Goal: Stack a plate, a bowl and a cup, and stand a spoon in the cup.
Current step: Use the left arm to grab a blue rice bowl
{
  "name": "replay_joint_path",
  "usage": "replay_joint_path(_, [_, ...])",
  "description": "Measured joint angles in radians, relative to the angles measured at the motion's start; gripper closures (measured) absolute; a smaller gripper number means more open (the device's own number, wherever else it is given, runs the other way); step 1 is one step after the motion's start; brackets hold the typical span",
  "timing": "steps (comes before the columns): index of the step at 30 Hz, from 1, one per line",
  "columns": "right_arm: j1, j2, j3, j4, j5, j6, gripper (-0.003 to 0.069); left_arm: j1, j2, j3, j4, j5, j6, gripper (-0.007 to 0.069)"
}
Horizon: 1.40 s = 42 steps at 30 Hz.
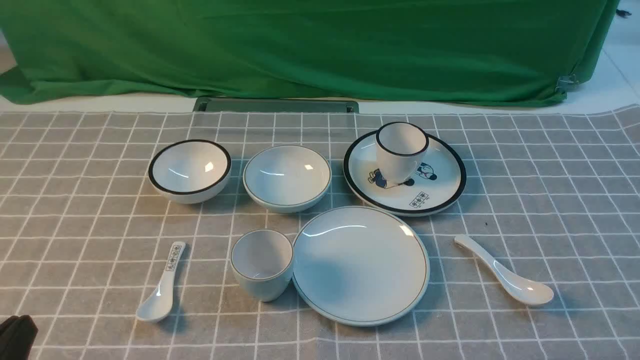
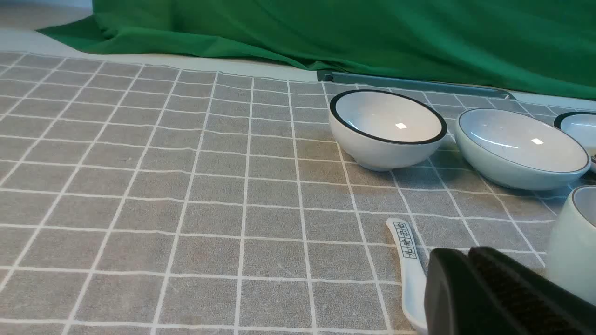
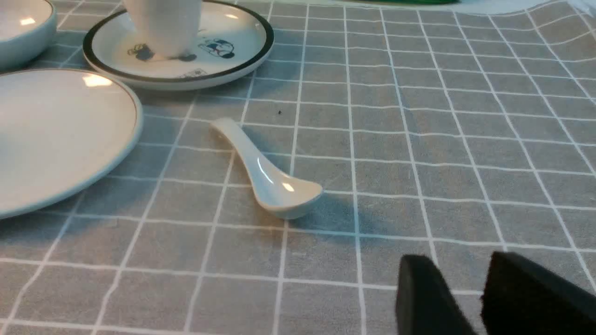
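The plain white plate lies at the front middle, empty, and shows in the right wrist view. The fine-rimmed bowl stands behind it. The fine-rimmed cup stands upright against the plate's left edge. The plain spoon lies right of the plate. My left gripper is shut and empty at the front left corner. My right gripper is slightly open and empty, low over the cloth near the plain spoon; it is out of the front view.
A thick black-rimmed bowl stands at the back left. A black-rimmed cartoon plate holds a bold-rimmed cup at the back right. A printed spoon lies front left. A green cloth hangs behind.
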State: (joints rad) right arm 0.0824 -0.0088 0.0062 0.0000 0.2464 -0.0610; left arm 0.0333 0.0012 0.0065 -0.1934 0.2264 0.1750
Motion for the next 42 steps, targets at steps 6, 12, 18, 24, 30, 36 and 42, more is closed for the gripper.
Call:
replay_joint_path(6, [0.000,0.000,0.000,0.000,0.000,0.000,0.0417,0.000,0.000,0.000,0.000,0.000,0.000,0.0612])
replay_joint_path(12, [0.000,0.000,0.000,0.000,0.000,0.000,0.0417,0.000,0.000,0.000,0.000,0.000,0.001,0.0612])
replay_joint_path(18, [0.000,0.000,0.000,0.000,0.000,0.000,0.0417,0.000,0.000,0.000,0.000,0.000,0.000,0.0612])
replay_joint_path(24, [0.000,0.000,0.000,0.000,0.000,0.000,0.0417,0.000,0.000,0.000,0.000,0.000,0.000,0.0612])
replay_joint_path(30, [0.000,0.000,0.000,0.000,0.000,0.000,0.0417,0.000,0.000,0.000,-0.076,-0.024,-0.032,0.0612])
replay_joint_path(36, [0.000,0.000,0.000,0.000,0.000,0.000,0.0417,0.000,0.000,0.000,-0.431,-0.161,-0.143,0.0612])
replay_joint_path(42, [0.000,0.000,0.000,0.000,0.000,0.000,0.0417,0.000,0.000,-0.048,-0.526,-0.159,-0.175,0.0612])
